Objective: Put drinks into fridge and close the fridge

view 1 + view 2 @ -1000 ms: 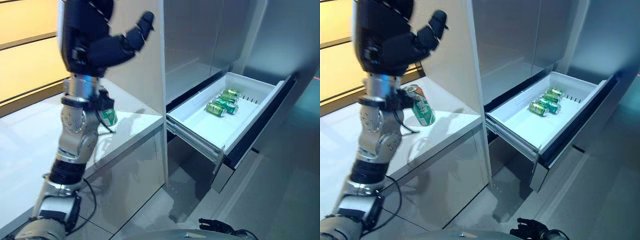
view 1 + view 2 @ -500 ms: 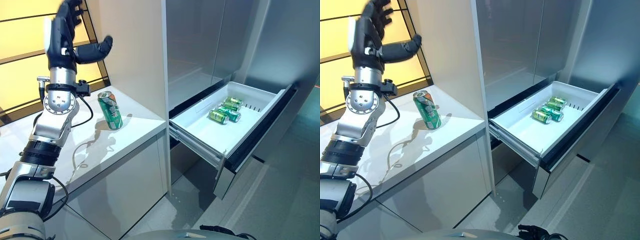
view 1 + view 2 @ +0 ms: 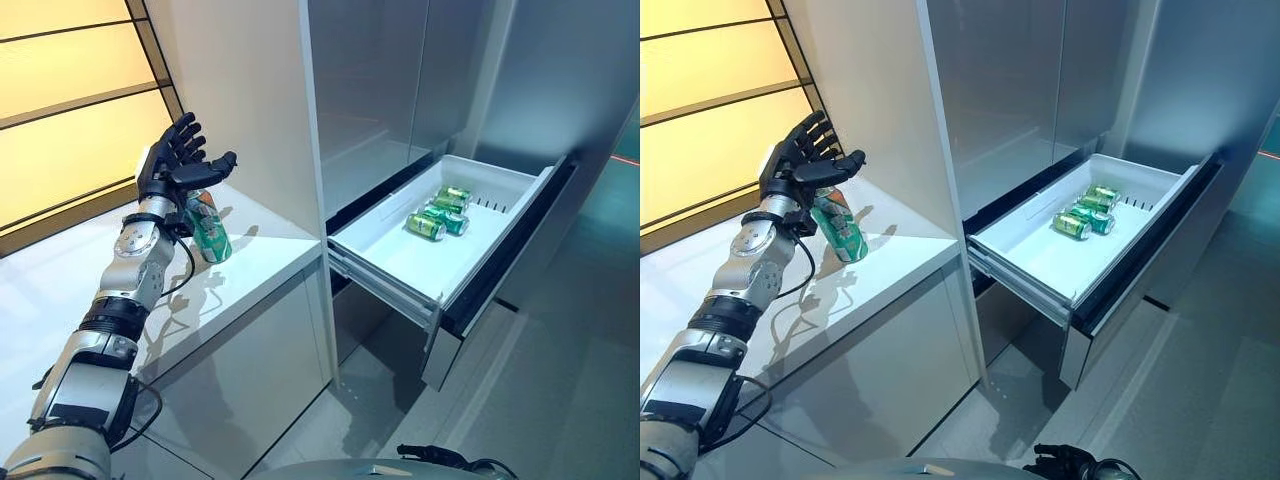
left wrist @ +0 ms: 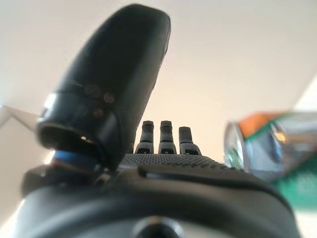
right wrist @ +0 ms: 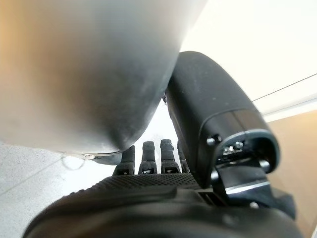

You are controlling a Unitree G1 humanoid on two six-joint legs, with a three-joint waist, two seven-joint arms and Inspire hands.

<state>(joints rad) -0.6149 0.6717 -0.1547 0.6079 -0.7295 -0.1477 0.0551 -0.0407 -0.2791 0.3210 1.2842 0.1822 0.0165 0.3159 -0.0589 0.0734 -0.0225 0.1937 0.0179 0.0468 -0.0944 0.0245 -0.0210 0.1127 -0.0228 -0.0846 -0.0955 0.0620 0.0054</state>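
Four cans (image 3: 437,213) in drawer (image 3: 400,255); one can (image 3: 838,226) on counter (image 3: 240,275).

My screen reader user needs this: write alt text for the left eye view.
The robot's open left hand reaches toward a green can standing on a white counter. To the right, a fridge drawer stands pulled out, holding four green cans.

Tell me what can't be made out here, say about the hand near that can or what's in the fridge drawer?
- Green can on the white counter: in both eye views the open left hand covers its top, so contact cannot be told; in the left wrist view it is blurred.
- Right hand: its wrist view shows straight fingers, nothing beyond.
- Cans in the open drawer: too small to read.
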